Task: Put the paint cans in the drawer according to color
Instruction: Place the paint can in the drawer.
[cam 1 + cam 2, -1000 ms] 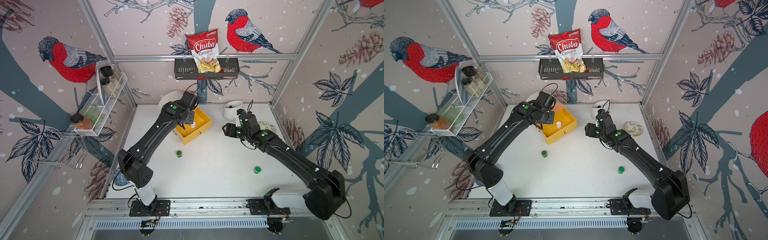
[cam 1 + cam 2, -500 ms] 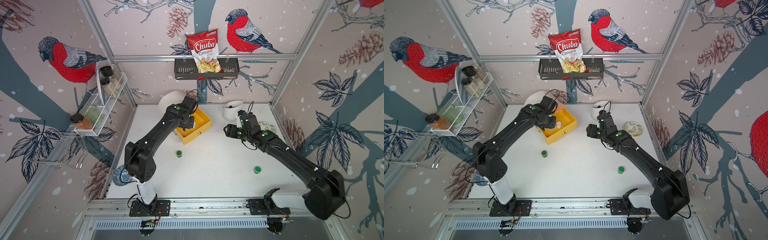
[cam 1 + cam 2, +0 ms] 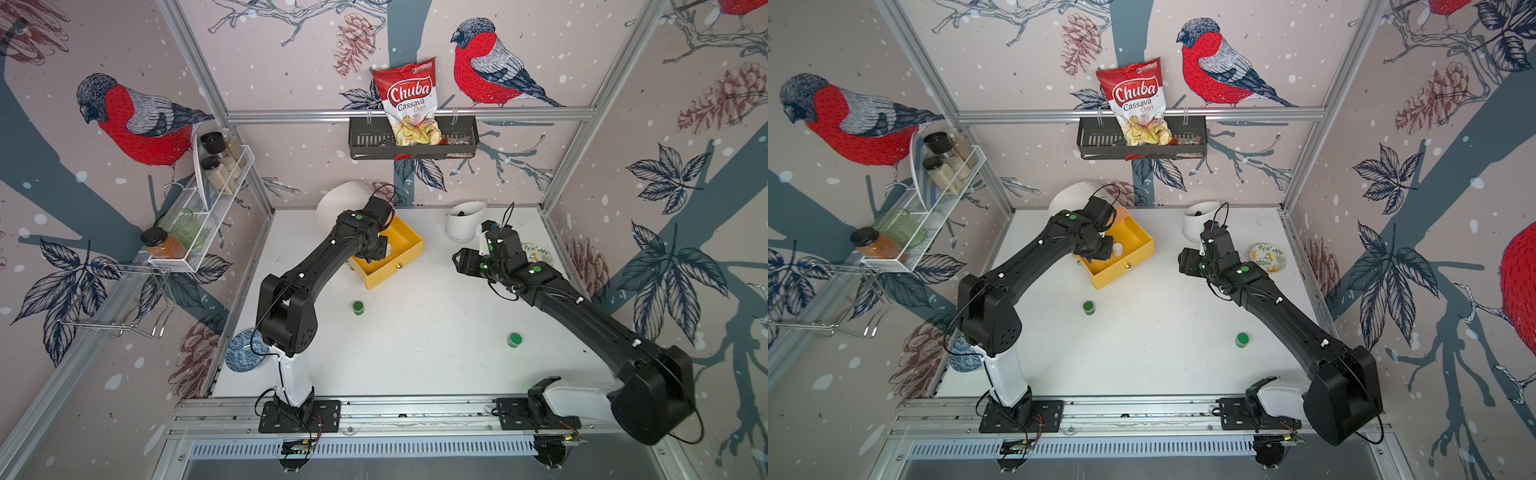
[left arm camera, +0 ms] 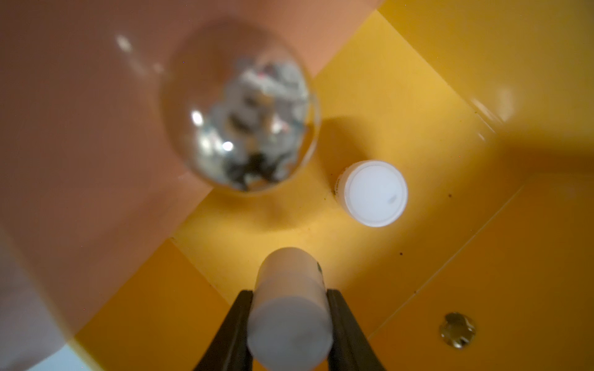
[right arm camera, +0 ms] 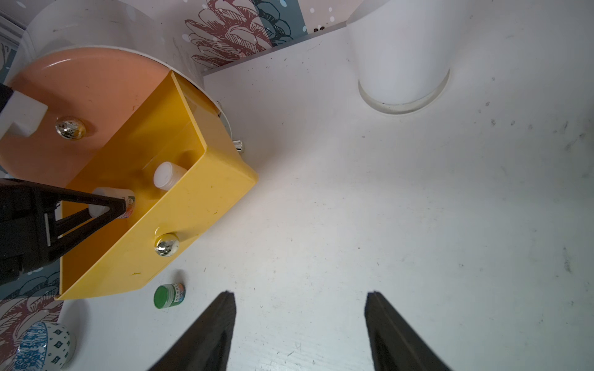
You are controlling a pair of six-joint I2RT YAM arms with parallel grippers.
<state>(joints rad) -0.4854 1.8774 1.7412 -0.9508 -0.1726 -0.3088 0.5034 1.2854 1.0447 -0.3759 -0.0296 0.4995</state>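
In both top views: left end effector (image 3: 375, 250) mostly masked by own wrist, low inside the pulled-out yellow drawer (image 3: 409, 245) at upper centre; grip unreadable here. White can (image 3: 1118, 248) peeking out beside it. White chest (image 3: 338, 197) half covered by the arm. Green can (image 3: 358, 307) at centre, second green can (image 3: 514, 339) at lower right, well apart on the bare white bench (image 3: 415, 353). Right end effector (image 3: 458, 262) hanging right of the drawer. Bird-and-pinecone walls, aluminium frame all round.

Left wrist view: end effector clenched on a blurred held can (image 4: 289, 308) at bottom centre, inside the drawer; white can upright at centre right; out-of-focus knob (image 4: 239, 125) on the peach front (image 4: 80, 128), upper left.

Right wrist view: right end effector released, fingers (image 5: 218, 327) spread, nothing between; green can at lower left, possibly tipped; white cup (image 5: 401, 54) cut by the top edge.
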